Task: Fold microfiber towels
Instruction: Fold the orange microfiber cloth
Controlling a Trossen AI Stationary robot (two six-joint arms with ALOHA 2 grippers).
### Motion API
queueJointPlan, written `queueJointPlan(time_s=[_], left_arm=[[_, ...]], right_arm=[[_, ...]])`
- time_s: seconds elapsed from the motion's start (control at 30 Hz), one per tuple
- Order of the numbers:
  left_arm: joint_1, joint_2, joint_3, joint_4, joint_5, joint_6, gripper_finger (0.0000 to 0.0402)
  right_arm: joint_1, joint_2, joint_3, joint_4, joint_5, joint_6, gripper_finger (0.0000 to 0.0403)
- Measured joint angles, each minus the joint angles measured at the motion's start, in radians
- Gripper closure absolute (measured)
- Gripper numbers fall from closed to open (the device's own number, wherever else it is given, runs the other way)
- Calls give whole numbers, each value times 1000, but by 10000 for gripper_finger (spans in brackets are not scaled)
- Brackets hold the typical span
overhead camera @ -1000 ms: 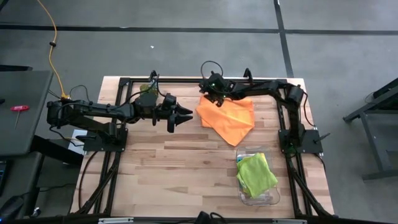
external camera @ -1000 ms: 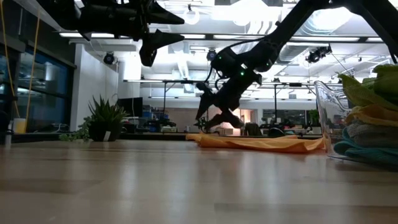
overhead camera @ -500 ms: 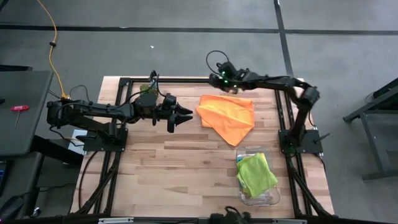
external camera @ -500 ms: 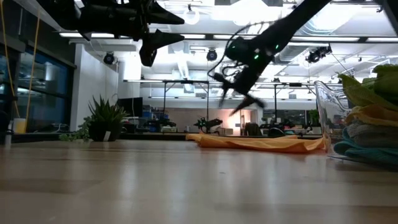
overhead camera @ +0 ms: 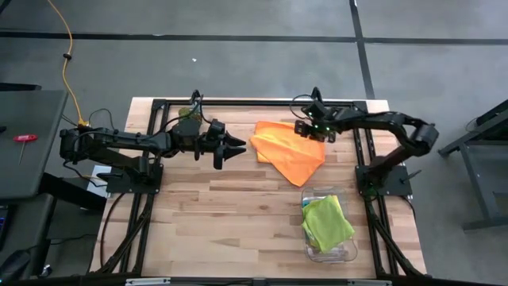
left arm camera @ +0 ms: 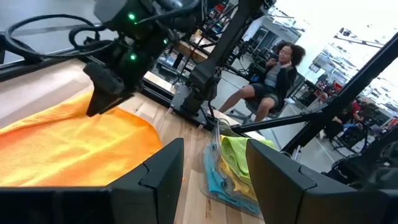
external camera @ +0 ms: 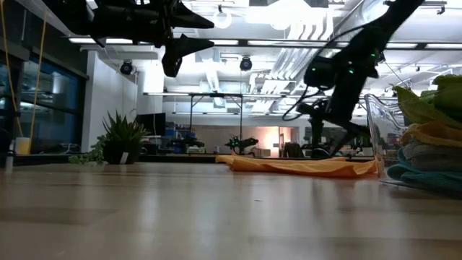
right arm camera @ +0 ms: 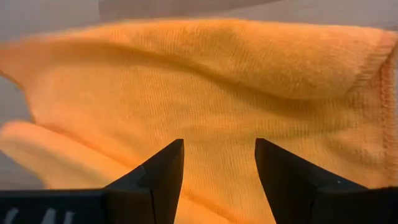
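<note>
An orange towel (overhead camera: 290,149) lies spread flat on the far middle of the table, also seen in the low view (external camera: 303,166) and filling the right wrist view (right arm camera: 205,87). My right gripper (overhead camera: 308,133) hangs open just over its far right corner, pointing steeply down, with its fingers (right arm camera: 163,171) apart and clear of the cloth. My left gripper (overhead camera: 238,148) waits open, held high (external camera: 180,50) to the left of the towel and pointing level at it. A lime green towel (overhead camera: 327,222) tops the stack in a clear bin.
The clear bin (overhead camera: 343,254) of folded towels stands at the near right, and its wall (external camera: 379,137) shows in the low view. A small dark-green clump (overhead camera: 186,113) sits at the far left behind my left arm. Bare wood lies in the near middle. A person (left arm camera: 273,74) sits beyond the table.
My right gripper has swung from the orange towel's far left corner along its far edge toward the table's right edge, rolling and tipping more steeply downward. It now hangs over the far right corner. The towel lies as before.
</note>
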Motion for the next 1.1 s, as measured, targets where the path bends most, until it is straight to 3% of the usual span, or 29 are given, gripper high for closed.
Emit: queueJointPlan(time_s=[0.2,0.83,1.1], left_arm=[[0,0,0,0,-2,-1,238],[0,0,0,0,-2,-25,238],[0,0,0,0,-3,-13,238]], right_arm=[[-2,-32,-97,65,47,91,213],[-43,-23,-105,173,209,123,213],[-47,-23,-105,314,374,200,213]])
